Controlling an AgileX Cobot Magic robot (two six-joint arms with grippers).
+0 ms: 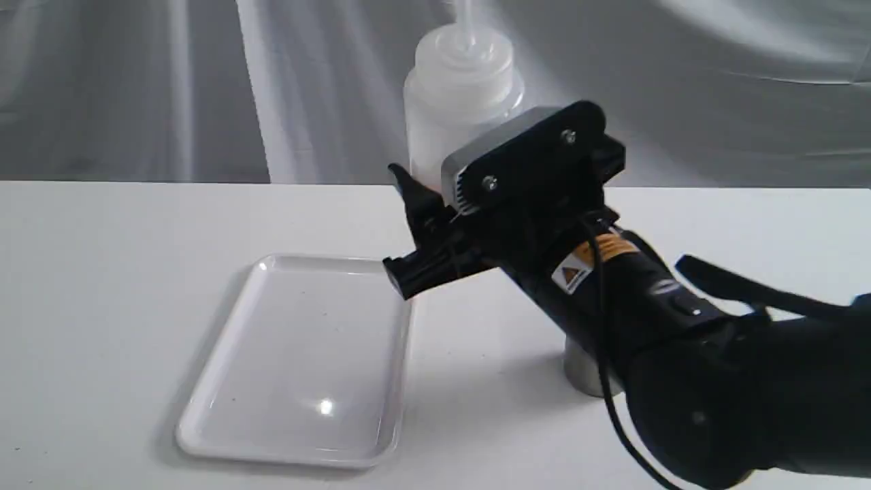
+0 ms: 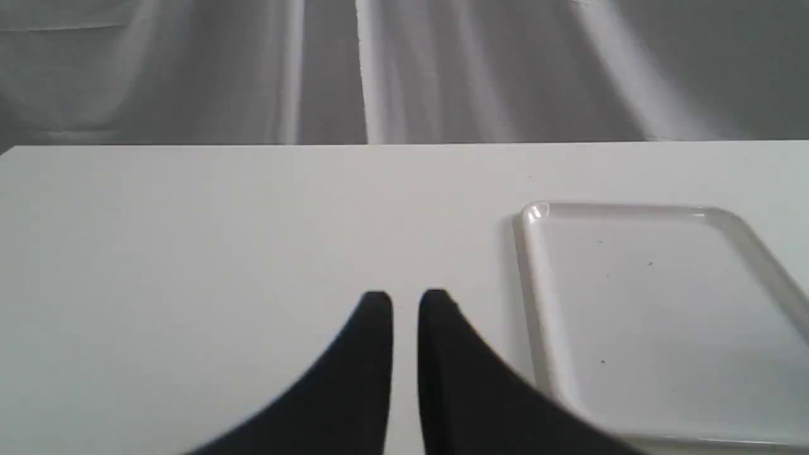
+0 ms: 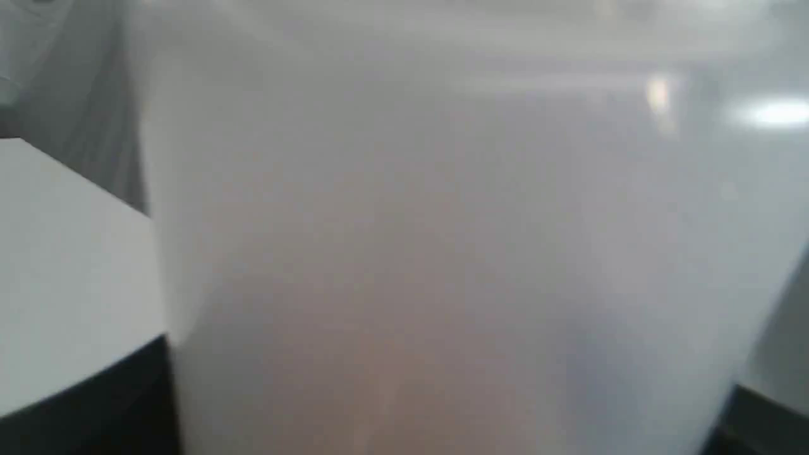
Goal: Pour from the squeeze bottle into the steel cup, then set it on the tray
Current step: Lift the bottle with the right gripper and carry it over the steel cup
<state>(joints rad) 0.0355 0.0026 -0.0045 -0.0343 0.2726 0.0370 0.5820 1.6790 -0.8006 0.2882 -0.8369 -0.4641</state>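
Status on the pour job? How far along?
Done: nothing confirmed. The tray is bare, and the cup is mostly hidden under the arm, so a pour can't be verified. In hand: right gripper closed around the bottle, which is upright. Remaining: tilt over the cup if not yet poured, then set the bottle on the tray.

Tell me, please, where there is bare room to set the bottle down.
The tray is bare throughout, and the table left of it is free. Right of the tray is crowded: the right gripper holds the bottle and its arm hangs over the cup.
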